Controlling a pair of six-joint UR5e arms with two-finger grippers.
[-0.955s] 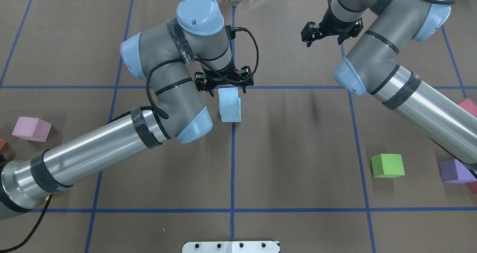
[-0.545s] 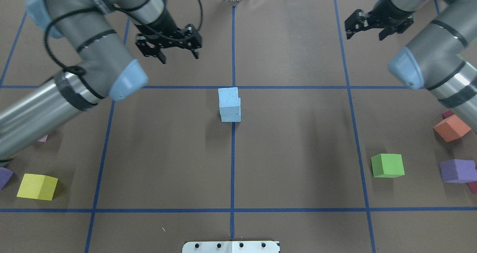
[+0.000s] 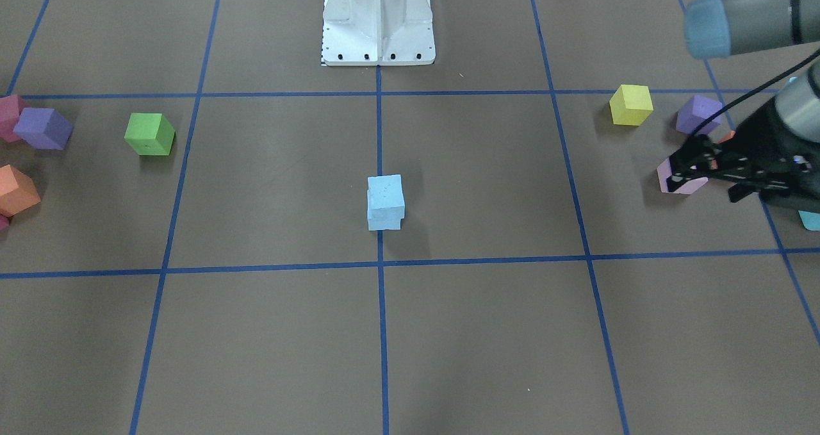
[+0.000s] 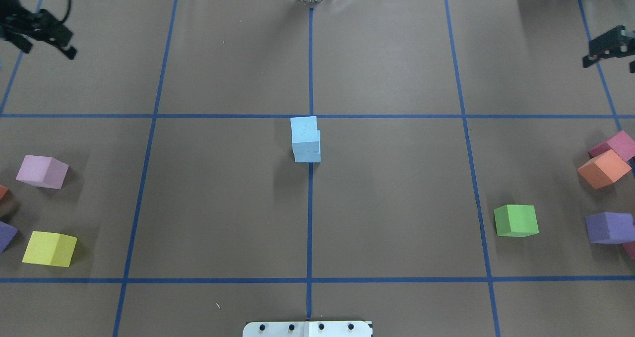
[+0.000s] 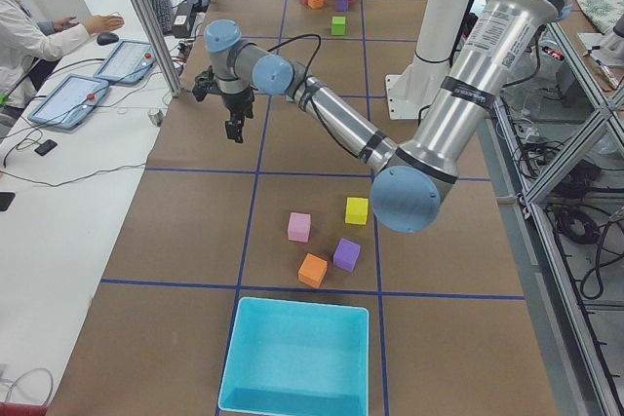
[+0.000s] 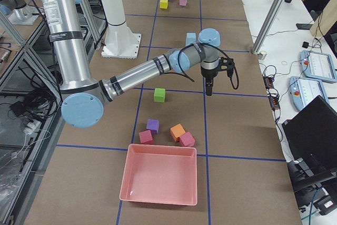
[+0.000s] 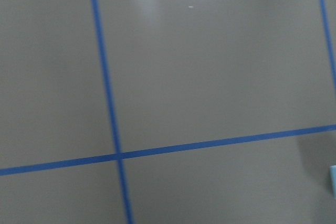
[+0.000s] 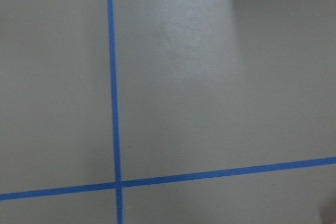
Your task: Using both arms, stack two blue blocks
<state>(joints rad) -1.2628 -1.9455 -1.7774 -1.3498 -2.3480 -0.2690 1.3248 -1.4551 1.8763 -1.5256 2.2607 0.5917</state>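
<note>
Two pale blue blocks point(image 4: 305, 138) stand stacked at the table's centre on the blue middle line, the upper one set slightly off the lower. The stack also shows in the front view point(image 3: 385, 202) and in the right side view point(image 6: 190, 39). My left gripper point(image 4: 43, 41) is open and empty at the far back left, well away from the stack; it also shows in the front view point(image 3: 703, 183). My right gripper point(image 4: 609, 54) hangs at the far right edge, partly cut off, open and empty. Both wrist views show brown table, the left one also the edge of a pale blue block at its right.
Pink cube point(image 4: 42, 171), yellow cube point(image 4: 49, 248) and a purple cube point(image 4: 6, 235) lie at the left. Green cube point(image 4: 516, 220), orange cube point(image 4: 601, 168), magenta cube point(image 4: 615, 144) and purple cube point(image 4: 609, 227) lie at the right. Turquoise bin point(image 5: 297, 358) and pink bin point(image 6: 160, 181) stand at the table's ends.
My left gripper has pulled away from the stack to the far back left. My right gripper has drawn back to the right edge. The stack has not moved.
</note>
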